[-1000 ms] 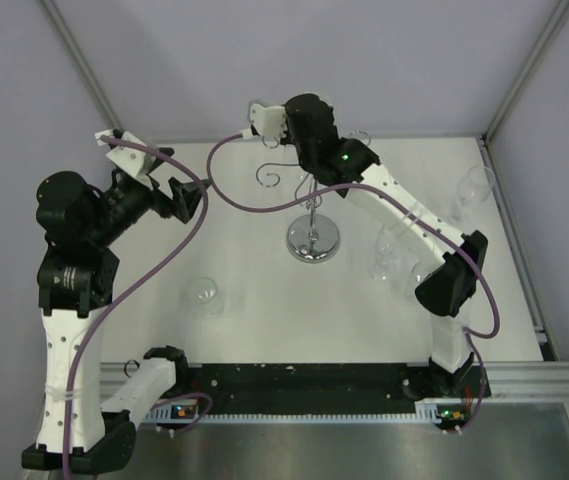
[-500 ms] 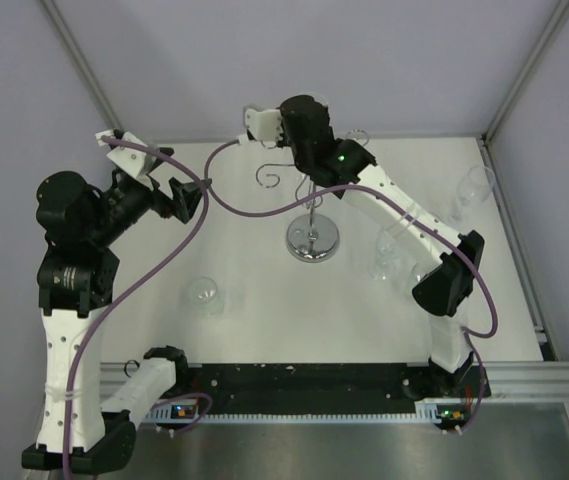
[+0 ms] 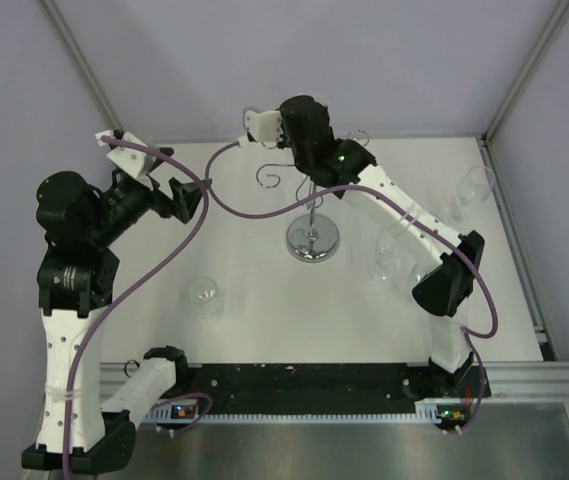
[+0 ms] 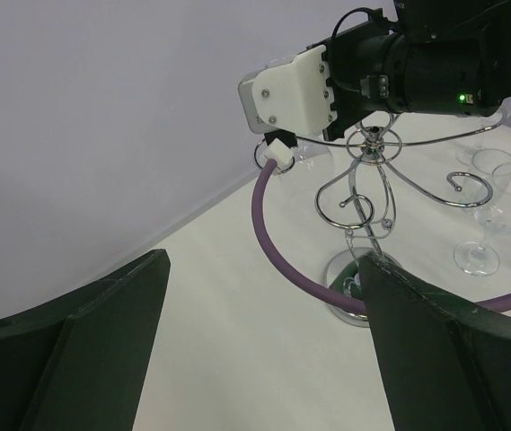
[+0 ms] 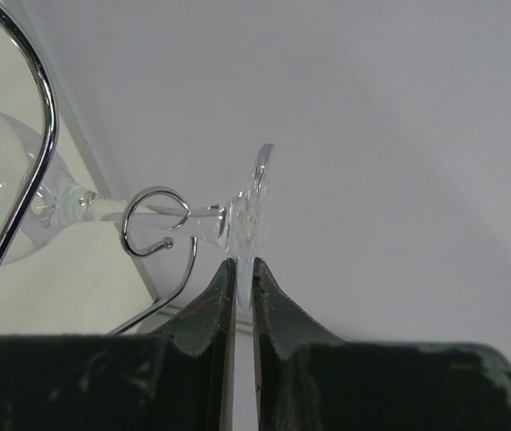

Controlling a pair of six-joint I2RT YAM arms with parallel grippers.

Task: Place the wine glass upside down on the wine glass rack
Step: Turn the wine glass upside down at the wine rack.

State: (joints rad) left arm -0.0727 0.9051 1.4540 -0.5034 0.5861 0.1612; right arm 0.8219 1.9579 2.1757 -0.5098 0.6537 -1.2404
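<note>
My right gripper (image 5: 244,262) is shut on the edge of the round foot of a clear wine glass (image 5: 253,211). The glass lies sideways in the right wrist view, its stem beside a curled scroll arm (image 5: 152,220) of the chrome rack and its bowl (image 5: 4,180) at the left. The rack (image 3: 312,241) stands mid-table on a mirrored base and also shows in the left wrist view (image 4: 363,180). The right wrist (image 3: 304,125) hangs over the rack's top and hides its fingertips from above. My left gripper (image 4: 264,350) is open, empty and raised left of the rack (image 3: 189,197).
Clear glasses stand right of the rack (image 3: 392,255) and near the right edge (image 3: 474,190). Another glass (image 3: 204,293) sits at the front left. A purple cable (image 4: 277,242) loops from the right wrist camera past the rack. The back wall is close behind.
The right wrist has shifted slightly left and toward the front over the rack top with the glass in it. The left arm has not moved.
</note>
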